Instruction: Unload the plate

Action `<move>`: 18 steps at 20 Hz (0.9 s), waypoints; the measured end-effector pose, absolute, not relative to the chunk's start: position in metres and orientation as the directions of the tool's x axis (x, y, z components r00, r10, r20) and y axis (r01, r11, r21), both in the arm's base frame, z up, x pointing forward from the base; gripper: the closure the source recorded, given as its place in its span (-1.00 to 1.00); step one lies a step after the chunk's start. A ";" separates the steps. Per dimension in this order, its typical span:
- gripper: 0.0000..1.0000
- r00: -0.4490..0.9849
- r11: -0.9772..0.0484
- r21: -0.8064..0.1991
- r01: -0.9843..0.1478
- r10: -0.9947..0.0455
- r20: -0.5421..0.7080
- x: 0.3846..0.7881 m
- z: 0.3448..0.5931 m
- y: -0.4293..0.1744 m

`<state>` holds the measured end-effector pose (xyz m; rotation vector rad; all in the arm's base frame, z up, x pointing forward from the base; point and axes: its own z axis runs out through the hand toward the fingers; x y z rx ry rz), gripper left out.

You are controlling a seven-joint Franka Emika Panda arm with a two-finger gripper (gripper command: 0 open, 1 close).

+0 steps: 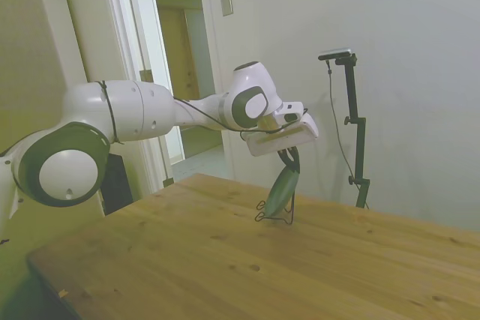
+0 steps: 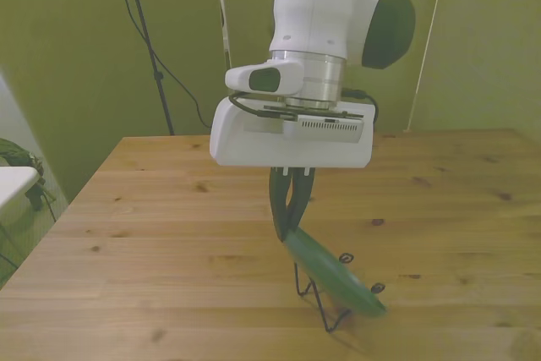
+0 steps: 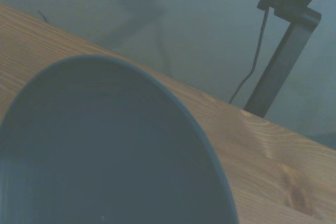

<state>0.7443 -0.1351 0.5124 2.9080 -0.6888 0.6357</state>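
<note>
Gripper (image 2: pixel 290 202) pinched shut on the plate's (image 2: pixel 331 274) top rim. Plate tilted, lower edge in the wire stand (image 2: pixel 325 303) on the table (image 2: pixel 169 234).

The plate (image 2: pixel 332 271), small, round, dark green with a shallow rim, is standing tilted on edge, its lower edge sitting in the wire stand (image 2: pixel 325 303)

Around me the wooden table (image 2: pixel 152 234) lies open on every side; only the thin black wire stand (image 2: pixel 325 298) under the tilted dark green plate (image 2: pixel 331 272) blocks my way.
</note>
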 end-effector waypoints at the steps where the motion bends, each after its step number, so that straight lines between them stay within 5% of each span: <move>1: 1.00 0.812 -0.896 -0.012 -0.444 -0.408 0.417 0.744 0.515 -0.134; 7: 1.00 0.809 -0.902 -0.020 -0.430 -0.395 0.435 0.743 0.529 -0.128; 11: 1.00 0.811 -0.914 -0.074 -0.399 -0.390 0.436 0.736 0.559 -0.102; 18: 1.00 0.880 -0.918 -0.165 -0.361 -0.394 0.265 0.676 0.605 -0.044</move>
